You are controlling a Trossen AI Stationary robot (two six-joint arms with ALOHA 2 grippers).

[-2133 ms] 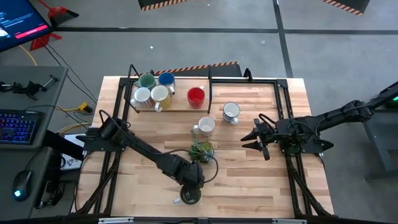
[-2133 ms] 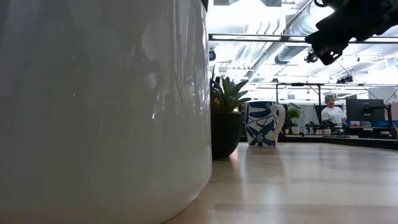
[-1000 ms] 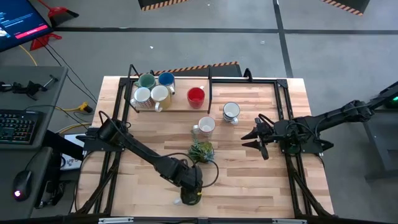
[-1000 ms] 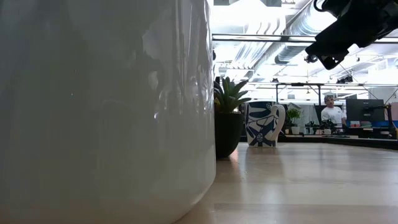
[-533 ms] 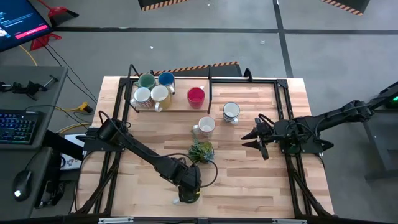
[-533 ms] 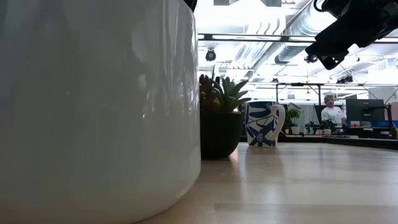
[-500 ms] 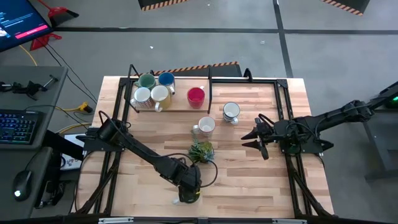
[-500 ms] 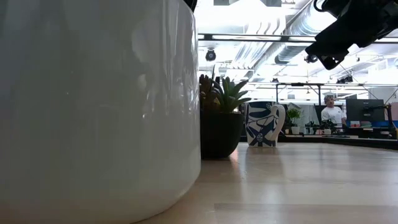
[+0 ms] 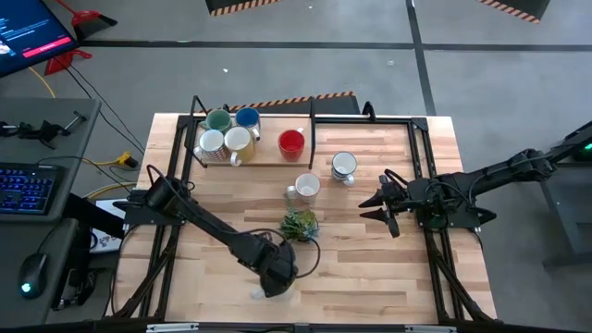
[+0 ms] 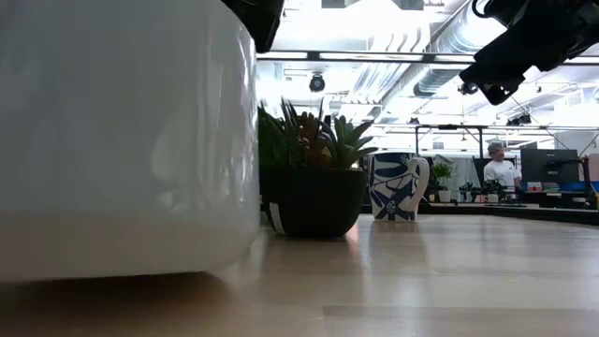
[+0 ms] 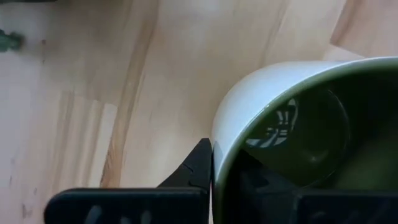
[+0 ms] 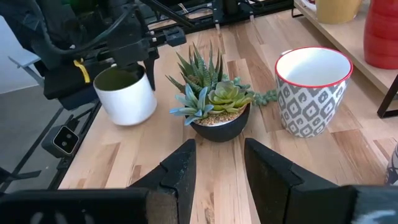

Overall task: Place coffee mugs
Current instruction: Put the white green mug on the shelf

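Note:
A white mug with an olive-green inside [image 12: 127,94] stands near the table's front edge, and my left gripper [image 9: 277,282] is shut on its rim from above. The same mug [image 10: 122,131] fills the low view, its base tipped up off the wood on one side. On a wooden shelf [image 9: 268,159] at the far left stand teal [image 9: 217,119], blue [image 9: 247,117], white [image 9: 211,141], cream [image 9: 238,141] and red [image 9: 291,141] mugs. A grey-patterned mug [image 9: 306,186] and a blue-patterned mug [image 9: 343,166] stand mid-table. My right gripper [image 9: 384,205] hovers open at the right. My left gripper holds the mug by its rim [image 11: 216,158], one finger [image 11: 198,167] outside the wall and the other inside the cup. The fingers come from above, pointing steeply down. The mug is tilted in the hold, with part of its base [image 10: 140,267] raised off the table.
A small spiky plant in a dark pot [image 9: 299,223] stands just beyond the held mug. Black frame rails [image 9: 421,166] run along the table's sides. Bare wood lies between the plant and my right gripper [image 12: 217,168].
My left gripper has shut on the mug's rim and tipped to point more steeply down. The mug, which stood flat, has shifted sideways and tilted so that one side of its base is off the table; the plant behind it now shows more in the low view.

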